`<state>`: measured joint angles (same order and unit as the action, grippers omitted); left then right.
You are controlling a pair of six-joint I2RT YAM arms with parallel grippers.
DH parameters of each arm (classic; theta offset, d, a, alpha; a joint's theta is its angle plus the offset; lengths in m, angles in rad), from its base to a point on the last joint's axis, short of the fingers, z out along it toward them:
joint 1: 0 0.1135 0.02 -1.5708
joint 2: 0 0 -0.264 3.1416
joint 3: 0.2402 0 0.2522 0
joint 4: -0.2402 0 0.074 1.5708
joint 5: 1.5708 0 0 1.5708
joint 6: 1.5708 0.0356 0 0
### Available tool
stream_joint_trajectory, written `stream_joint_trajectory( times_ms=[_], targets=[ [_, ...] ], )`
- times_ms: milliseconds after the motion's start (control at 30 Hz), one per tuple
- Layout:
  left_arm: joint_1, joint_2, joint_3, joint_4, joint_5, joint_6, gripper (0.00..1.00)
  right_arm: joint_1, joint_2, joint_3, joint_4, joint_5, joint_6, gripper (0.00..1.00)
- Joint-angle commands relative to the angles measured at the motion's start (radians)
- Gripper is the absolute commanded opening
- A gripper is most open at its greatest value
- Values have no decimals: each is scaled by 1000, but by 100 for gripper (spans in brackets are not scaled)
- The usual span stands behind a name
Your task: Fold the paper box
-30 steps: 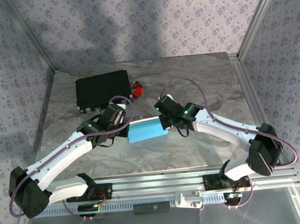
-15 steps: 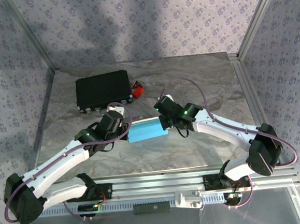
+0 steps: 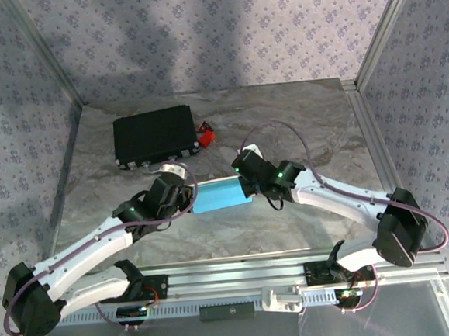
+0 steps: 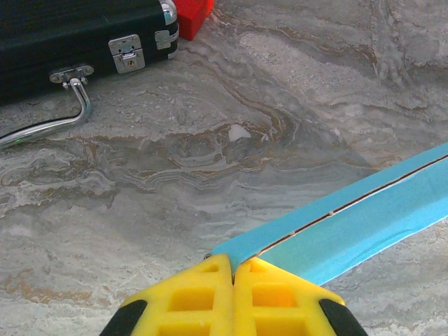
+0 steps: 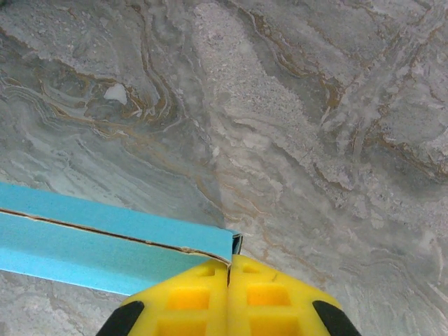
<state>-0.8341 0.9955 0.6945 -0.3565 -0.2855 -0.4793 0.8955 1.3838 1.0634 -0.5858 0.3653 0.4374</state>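
Box point(image 3: 220, 195) is held at frame centre above table point(image 3: 298, 115). At its left end, left fingers point(image 4: 189, 297) pressed together, tips against card edge. At right end, right fingers point(image 5: 269, 294) the same. Thin card: likely light, springy, easy to crease, slides on smooth table. Best hold: edges near fold lines, gently.

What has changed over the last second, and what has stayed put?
The left claw turned a little in place, and the right claw held nearly still. Both stay shut on the ends of the paper box, which barely moved. The black case stayed put.
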Motion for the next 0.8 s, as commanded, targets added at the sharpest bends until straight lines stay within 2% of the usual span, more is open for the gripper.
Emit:
stream_joint_trajectory(
  times_ms=[0, 267, 667, 767],
  targets=[
    [-25, 0, -30, 33, 31, 2, 0, 18, -17, -37, 23, -13, -14, 0],
    [-74, 12, -77, 77, -34, -37, 0, 28, -17, -93, 71, -5, -18, 0],
    [-146, 18, -122, 94, -147, -64, 0, 49, -49, -87, 47, 29, 18, 0],
    [-158, 31, -117, 87, -163, -61, 0, 56, -69, -80, 34, 19, 45, 7]
  ],
)
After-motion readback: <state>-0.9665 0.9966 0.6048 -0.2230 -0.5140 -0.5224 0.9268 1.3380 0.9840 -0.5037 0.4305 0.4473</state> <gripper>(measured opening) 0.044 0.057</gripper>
